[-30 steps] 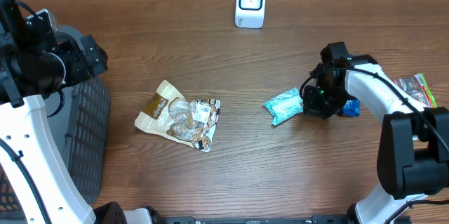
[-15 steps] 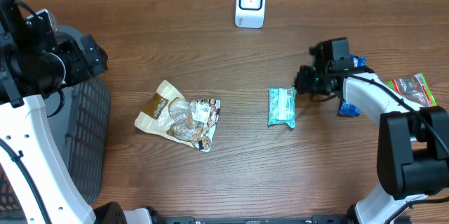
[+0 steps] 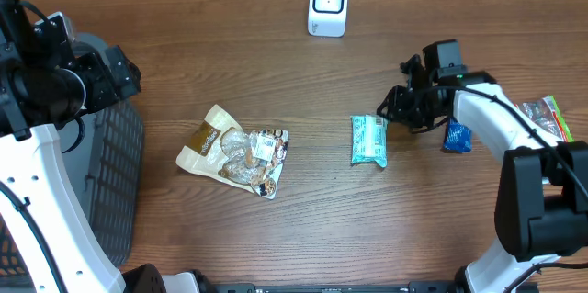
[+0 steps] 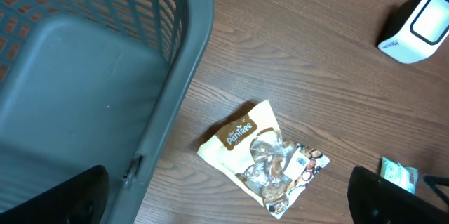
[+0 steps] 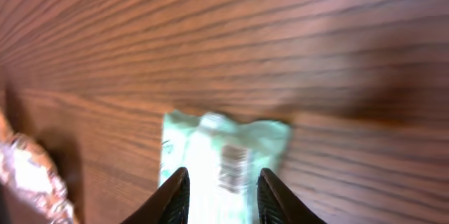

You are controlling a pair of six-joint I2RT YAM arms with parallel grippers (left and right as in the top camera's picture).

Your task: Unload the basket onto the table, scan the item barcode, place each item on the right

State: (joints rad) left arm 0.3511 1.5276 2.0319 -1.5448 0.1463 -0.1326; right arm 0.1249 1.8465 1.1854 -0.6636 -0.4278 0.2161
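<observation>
A green packet (image 3: 369, 140) lies flat on the wooden table, right of centre. In the right wrist view this green packet (image 5: 217, 147) shows a blurred barcode on its top face. My right gripper (image 3: 393, 109) hovers at the packet's upper right corner; in its own view the right gripper (image 5: 221, 190) has its jaws apart over the packet, not clamped on it. The white scanner (image 3: 328, 5) stands at the table's back edge. My left gripper (image 3: 124, 71) hangs far left above the basket, and the left gripper (image 4: 224, 203) is wide open with nothing in it.
A brown-and-white snack bag (image 3: 234, 153) lies left of centre. A blue packet (image 3: 457, 137) and a colourful packet (image 3: 544, 117) lie by the right arm. A grey mesh basket (image 3: 115, 174) stands at the left edge.
The green packet has been moved left, turned upright on the table and let go. The right gripper's jaws have parted, and it has lifted back a little to the packet's upper right.
</observation>
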